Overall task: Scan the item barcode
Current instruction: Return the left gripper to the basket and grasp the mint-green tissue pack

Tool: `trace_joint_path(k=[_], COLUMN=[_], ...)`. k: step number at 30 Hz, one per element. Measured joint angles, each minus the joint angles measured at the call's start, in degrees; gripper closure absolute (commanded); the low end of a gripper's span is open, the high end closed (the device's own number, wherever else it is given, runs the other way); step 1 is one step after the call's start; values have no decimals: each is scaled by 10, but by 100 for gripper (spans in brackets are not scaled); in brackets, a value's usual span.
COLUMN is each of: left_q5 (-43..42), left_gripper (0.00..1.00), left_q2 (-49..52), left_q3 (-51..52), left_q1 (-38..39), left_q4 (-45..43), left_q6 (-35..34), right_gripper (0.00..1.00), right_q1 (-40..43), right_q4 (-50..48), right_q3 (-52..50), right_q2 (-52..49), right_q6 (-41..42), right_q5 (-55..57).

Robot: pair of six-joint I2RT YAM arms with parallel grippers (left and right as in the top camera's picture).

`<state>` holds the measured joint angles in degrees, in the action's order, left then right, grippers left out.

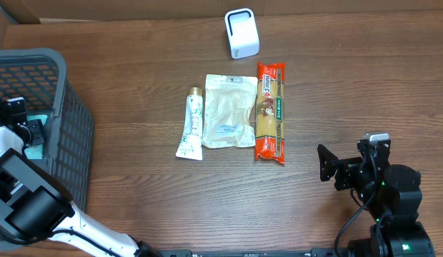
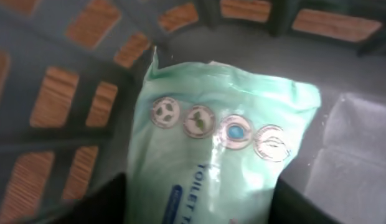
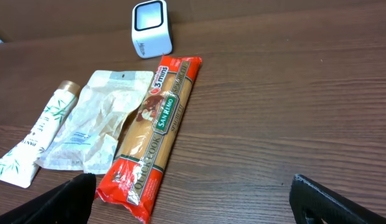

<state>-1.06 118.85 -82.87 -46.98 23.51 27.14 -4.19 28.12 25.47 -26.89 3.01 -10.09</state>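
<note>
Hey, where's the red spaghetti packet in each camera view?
Overhead: spaghetti packet right of centre, beside the clear pouch.
Left wrist: not in it.
Right wrist: left of centre, running diagonally.
Shared landmark: the white scanner just beyond its top end, in overhead and right wrist.

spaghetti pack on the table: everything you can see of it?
The spaghetti pack is a long, narrow plastic packet: red ends, clear window showing pasta, green San Remo band. It lies flat, label up, on the wooden table, its left edge apparently touching the clear bag. Nothing else touches it.
</note>
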Motion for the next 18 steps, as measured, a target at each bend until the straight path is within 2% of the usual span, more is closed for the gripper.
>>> trace_joint_path(k=[3, 5, 6, 7, 13, 18], left_q5=[4, 7, 9, 9, 13, 16], left_gripper=[64, 76, 88, 96, 96, 96], left_q2=[1, 1, 1, 1, -1, -5], left_q3=[-3, -6, -8, -10, -21, -33], left_q1=[0, 0, 0, 0, 0, 6], left_q4=[12, 23, 28, 32, 65, 108], left_q6=[-13, -28, -35, -43, -88, -97], right_gripper=[0, 0, 0, 0, 0, 0], right_q1=[0, 0, 0, 0, 0, 0], right_q4=[0, 0, 0, 0, 0, 0], right_q3=[0, 0, 0, 0, 0, 0], right_q2=[0, 0, 0, 0, 0, 0], right_q6=[0, 0, 0, 0, 0, 0], right_q5=[0, 0, 0, 0, 0, 0])
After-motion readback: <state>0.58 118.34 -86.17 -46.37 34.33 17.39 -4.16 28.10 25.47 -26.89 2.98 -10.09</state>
